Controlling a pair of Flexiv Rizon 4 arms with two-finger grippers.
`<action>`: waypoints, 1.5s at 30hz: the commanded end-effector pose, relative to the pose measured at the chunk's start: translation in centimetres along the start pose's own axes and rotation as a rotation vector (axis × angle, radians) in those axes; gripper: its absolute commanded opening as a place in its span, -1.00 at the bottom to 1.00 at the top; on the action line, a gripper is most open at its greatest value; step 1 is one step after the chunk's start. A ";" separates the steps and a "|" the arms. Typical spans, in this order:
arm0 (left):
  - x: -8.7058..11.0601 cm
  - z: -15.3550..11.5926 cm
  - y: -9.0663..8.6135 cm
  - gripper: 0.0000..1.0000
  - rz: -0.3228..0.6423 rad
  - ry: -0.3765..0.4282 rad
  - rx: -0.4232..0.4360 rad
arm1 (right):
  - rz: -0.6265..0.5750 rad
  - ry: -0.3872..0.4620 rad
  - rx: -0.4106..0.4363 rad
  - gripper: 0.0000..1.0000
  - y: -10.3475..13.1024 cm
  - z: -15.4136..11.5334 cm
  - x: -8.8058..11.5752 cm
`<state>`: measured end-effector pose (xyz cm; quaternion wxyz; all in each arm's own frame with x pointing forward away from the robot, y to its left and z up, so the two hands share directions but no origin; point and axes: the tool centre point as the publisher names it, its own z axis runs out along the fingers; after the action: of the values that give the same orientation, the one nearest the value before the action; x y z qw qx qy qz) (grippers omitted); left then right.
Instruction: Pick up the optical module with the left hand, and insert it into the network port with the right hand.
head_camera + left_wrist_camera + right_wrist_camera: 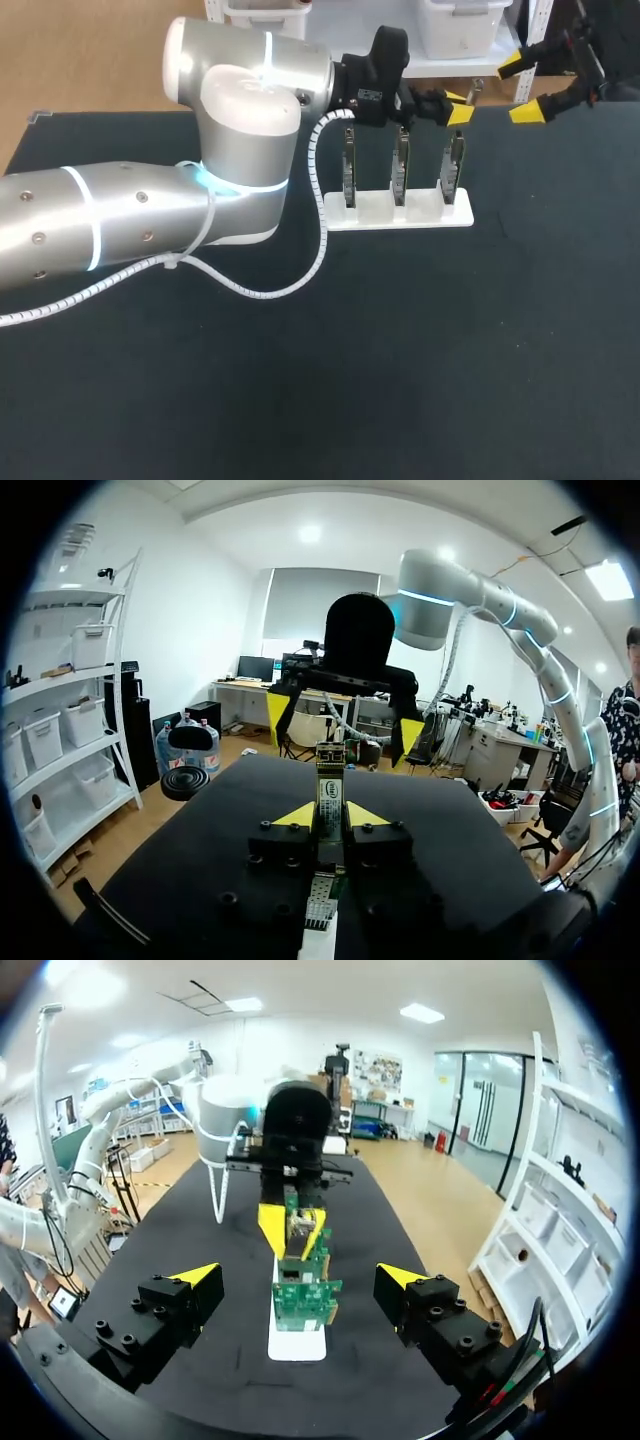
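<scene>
Optical module [330, 785] clamped upright in left gripper [331, 816] at the white rack [385, 220]; right gripper [297, 1274] gapes wide.

Table [450, 350]: dark matte top, filling most of the head view
On it: one white holder [400, 212], a long low block toward the far edge, right of the middle
In the holder: three boards [401, 170] standing upright in a row, apart from one another
Cable [270, 294]: white coiled line looping low beside the holder's left end; it may rest on the top, hard to tell from above
</scene>
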<state>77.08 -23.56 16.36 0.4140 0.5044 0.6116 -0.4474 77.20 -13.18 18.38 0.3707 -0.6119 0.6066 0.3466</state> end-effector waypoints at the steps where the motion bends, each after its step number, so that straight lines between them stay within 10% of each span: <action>1: 0.0 -0.1 -0.1 -1.00 0.001 -0.001 -0.003 | -0.020 -0.028 -0.040 1.00 -1.0 -0.2 0.4; 45: 0.0 -0.1 -0.1 -1.00 0.001 -0.001 -0.003 | -0.046 -0.078 -0.065 1.00 -1.1 3.3 -2.8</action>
<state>77.07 -23.55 16.36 0.4140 0.5044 0.6116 -0.4474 78.66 -8.99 19.16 0.3805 -0.6237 0.5647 0.3839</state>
